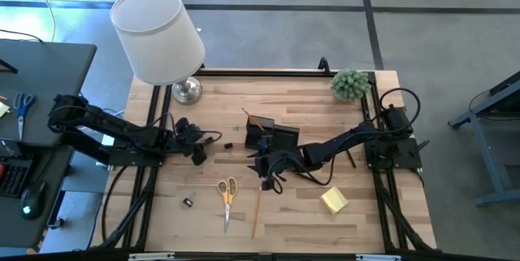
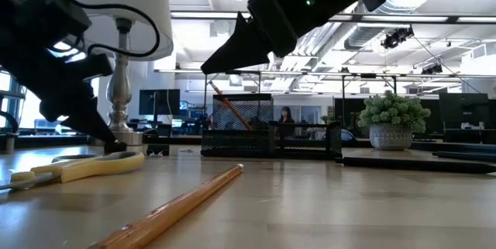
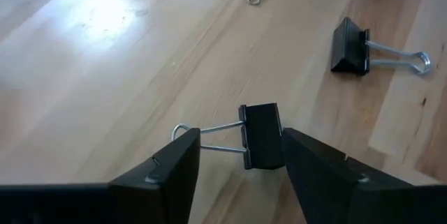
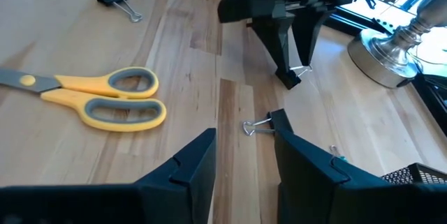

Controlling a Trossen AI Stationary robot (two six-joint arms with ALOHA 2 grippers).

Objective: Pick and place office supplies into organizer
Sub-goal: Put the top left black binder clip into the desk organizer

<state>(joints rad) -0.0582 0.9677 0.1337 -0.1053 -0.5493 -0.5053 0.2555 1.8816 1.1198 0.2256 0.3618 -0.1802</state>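
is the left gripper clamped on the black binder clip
No, the left gripper stands open, and the black binder clip lies on the table between its fingers, ungripped.

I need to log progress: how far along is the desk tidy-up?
Done: a pencil already leans inside the organizer. In hand: nothing held; the open left gripper straddles a black binder clip, the open right gripper hovers near another clip. Left: yellow scissors, loose pencil, sticky-note pad, more clips.
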